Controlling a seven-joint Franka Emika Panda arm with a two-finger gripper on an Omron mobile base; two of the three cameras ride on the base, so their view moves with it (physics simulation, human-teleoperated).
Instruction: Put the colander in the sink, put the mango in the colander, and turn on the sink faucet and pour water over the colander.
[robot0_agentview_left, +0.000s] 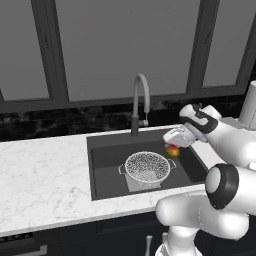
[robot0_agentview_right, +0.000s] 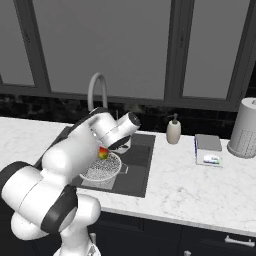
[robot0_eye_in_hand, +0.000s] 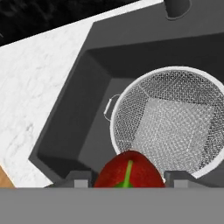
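Note:
The colander (robot0_agentview_left: 147, 167) (robot0_agentview_right: 101, 169) (robot0_eye_in_hand: 175, 118), a round wire-mesh bowl, sits on the floor of the dark sink (robot0_agentview_left: 107, 150) (robot0_agentview_right: 137, 175) (robot0_eye_in_hand: 87, 109). My gripper (robot0_agentview_left: 173, 148) (robot0_eye_in_hand: 127, 177) hangs over the sink's right side, just above and beside the colander's rim, shut on the mango (robot0_agentview_left: 173, 150) (robot0_agentview_right: 103, 153) (robot0_eye_in_hand: 129, 170), which is red-orange with a green streak. The gooseneck sink faucet (robot0_agentview_left: 140, 100) (robot0_agentview_right: 96, 90) stands behind the basin, its dark base (robot0_eye_in_hand: 177, 6) at the back edge. No water runs from it.
White marble counter (robot0_agentview_left: 45, 175) lies left of the sink. On the right counter stand a soap pump bottle (robot0_agentview_right: 173, 131), a small grey box (robot0_agentview_right: 207, 150) and a tall pale canister (robot0_agentview_right: 245, 127) (robot0_agentview_left: 248, 105). Dark window frames rise behind the faucet.

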